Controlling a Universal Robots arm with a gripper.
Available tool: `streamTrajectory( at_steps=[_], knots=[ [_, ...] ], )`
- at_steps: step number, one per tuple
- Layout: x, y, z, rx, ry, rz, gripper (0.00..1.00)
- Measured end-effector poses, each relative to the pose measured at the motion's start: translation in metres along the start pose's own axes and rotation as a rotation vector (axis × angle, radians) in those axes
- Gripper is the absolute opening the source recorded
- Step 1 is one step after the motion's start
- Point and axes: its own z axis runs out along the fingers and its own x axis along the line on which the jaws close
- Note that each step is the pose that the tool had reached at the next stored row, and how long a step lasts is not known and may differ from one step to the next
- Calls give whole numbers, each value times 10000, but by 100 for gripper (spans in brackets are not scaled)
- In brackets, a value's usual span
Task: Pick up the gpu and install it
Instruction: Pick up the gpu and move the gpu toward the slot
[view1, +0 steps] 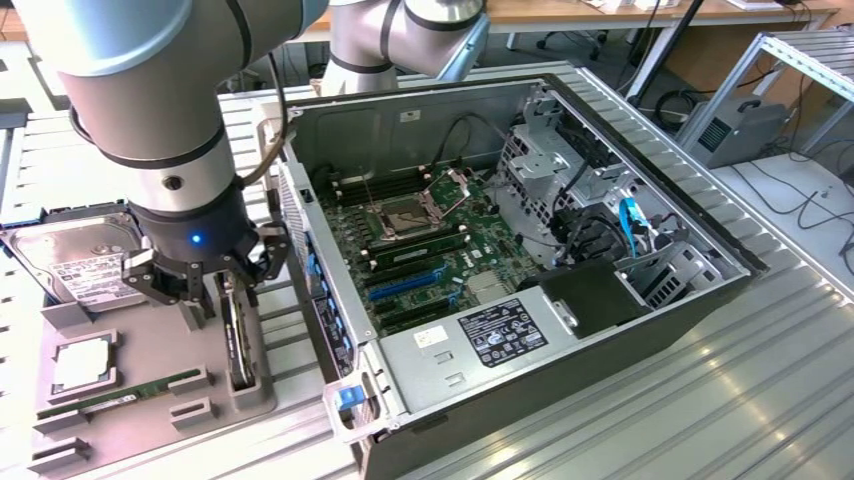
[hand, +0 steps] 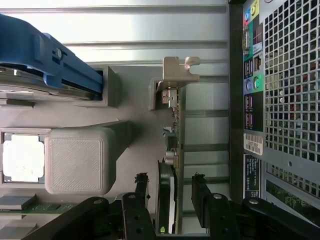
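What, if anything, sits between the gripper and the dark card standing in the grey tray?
Nothing visible. The open gripper hangs over the gpu, a finger either side of the card.

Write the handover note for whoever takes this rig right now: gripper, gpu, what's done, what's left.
Gripper: open, lowered over the gpu, one finger on each side of the card with a gap on both sides; nothing is held.
Gpu: standing on its long edge in the grey holder tray, with its metal bracket at the end away from the gripper. The tray sits beside the open PC case.
Done: the gripper is lined up astride the card.
Left: the grasp, the lift and the install. No card stands in the blue expansion slots on the motherboard.
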Motion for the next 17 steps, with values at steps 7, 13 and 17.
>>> streamTrajectory(
  at_steps=[7, 13, 17],
  knots=[
    [0, -2, 26, 0, 0, -1, 48],
    [1, -2, 53, -1, -1, -1, 48],
    [2, -3, 77, -1, 0, 0, 48]
  ],
)
